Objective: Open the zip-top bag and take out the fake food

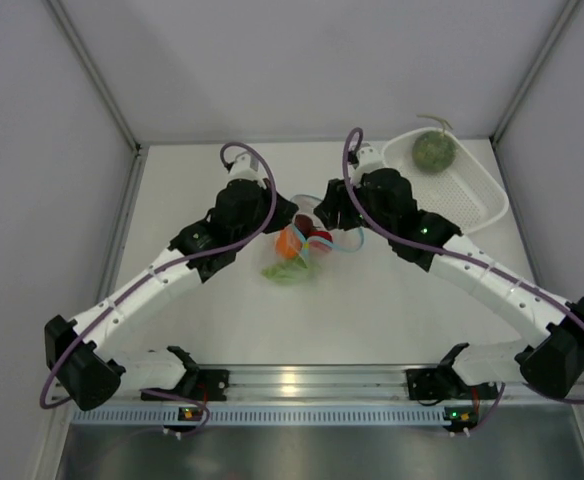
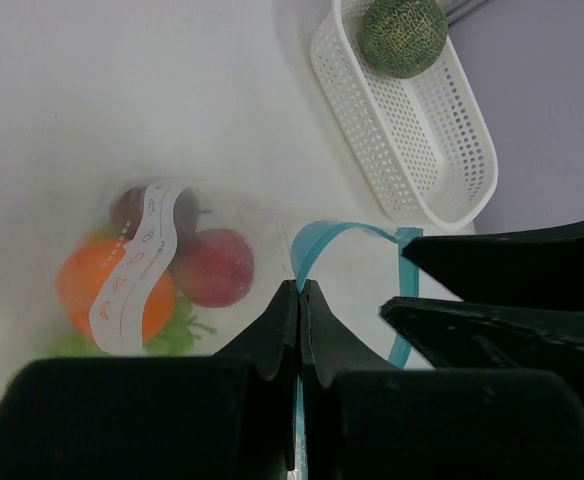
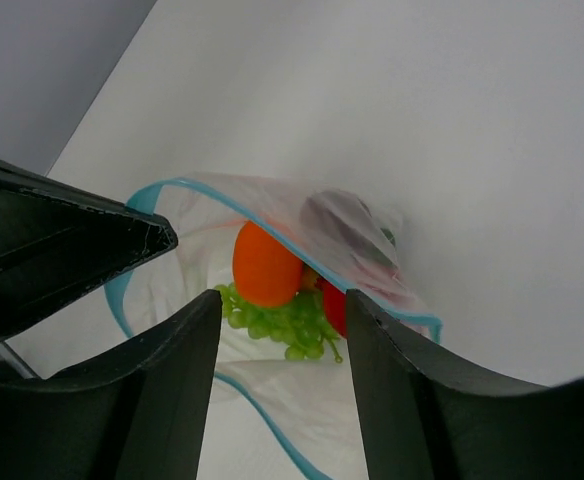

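1. The zip-top bag (image 2: 262,225) hangs from the left gripper above the white table (image 1: 372,320). In the top view it sits at frame centre, where the two arm tips meet over it.
2. The left gripper (image 2: 299,292) has its fingers pressed together, pinching the bag's light blue zip strip (image 2: 322,235). Above the pinch the strip bows up in a loop.
3. The right gripper (image 3: 282,297) has its fingers spread, and the bag's open mouth shows in the gap between them. In the left wrist view its two black fingers stand apart at frame right, with the far run of the strip crossing at their tips. We cannot tell whether they touch it.
4. We see fake food (image 1: 297,250) inside the bag: an orange ball (image 3: 265,265), a red ball (image 2: 217,265), a dark red piece (image 2: 130,205) and a leafy green (image 3: 282,322), all bunched at the closed end.
5. A white label (image 2: 137,270) runs across the bag's side, over the orange ball.
6. The white perforated basket (image 1: 467,195) sits at the upper right of the top view, well apart from the bag. The grey-green melon (image 1: 435,150) lies in its far end.
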Controlling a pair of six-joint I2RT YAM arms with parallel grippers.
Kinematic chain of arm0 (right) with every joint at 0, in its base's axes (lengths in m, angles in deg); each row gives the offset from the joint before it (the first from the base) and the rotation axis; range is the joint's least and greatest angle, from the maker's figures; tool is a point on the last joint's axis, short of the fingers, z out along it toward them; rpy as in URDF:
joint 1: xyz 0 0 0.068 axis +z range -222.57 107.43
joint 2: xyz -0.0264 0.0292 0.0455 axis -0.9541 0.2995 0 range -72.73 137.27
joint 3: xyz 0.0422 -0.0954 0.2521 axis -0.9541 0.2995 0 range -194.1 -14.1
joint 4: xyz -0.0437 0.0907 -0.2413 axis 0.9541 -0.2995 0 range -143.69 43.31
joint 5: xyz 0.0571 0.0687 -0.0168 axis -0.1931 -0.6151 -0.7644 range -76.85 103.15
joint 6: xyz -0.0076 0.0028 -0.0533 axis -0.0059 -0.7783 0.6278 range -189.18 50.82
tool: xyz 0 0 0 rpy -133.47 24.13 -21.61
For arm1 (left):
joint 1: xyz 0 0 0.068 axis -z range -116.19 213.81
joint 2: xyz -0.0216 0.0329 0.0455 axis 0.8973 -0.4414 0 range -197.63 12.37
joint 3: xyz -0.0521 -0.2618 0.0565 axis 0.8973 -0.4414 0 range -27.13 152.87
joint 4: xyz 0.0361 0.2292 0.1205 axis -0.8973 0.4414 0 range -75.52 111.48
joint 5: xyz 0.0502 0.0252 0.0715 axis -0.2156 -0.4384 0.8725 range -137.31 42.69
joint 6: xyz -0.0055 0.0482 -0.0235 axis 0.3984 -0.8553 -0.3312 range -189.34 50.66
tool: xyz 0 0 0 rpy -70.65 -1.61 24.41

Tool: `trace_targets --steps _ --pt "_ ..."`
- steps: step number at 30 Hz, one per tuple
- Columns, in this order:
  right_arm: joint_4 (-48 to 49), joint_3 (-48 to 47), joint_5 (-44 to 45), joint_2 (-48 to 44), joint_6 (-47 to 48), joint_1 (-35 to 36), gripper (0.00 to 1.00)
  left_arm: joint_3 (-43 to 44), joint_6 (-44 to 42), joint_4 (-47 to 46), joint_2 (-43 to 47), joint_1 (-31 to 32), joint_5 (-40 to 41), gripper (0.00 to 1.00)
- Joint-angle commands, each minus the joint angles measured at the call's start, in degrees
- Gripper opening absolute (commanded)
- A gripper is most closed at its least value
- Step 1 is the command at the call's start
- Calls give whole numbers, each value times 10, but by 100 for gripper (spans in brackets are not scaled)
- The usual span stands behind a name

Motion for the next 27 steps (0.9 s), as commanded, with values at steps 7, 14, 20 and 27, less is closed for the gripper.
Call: trace_targets --steps 7,14,20,27 --pt "-32 -62 94 78 -37 43 48 34 154 -56 -9 -1 28 0" --pt "-78 -100 141 153 -42 42 46 -6 200 -70 -9 -1 35 0" --pt "-62 -99 134 198 -27 39 49 -36 187 -70 -8 -1 69 0" --pt "-30 -83 113 234 -16 32 53 -55 185 -69 -14 -1 75 0"
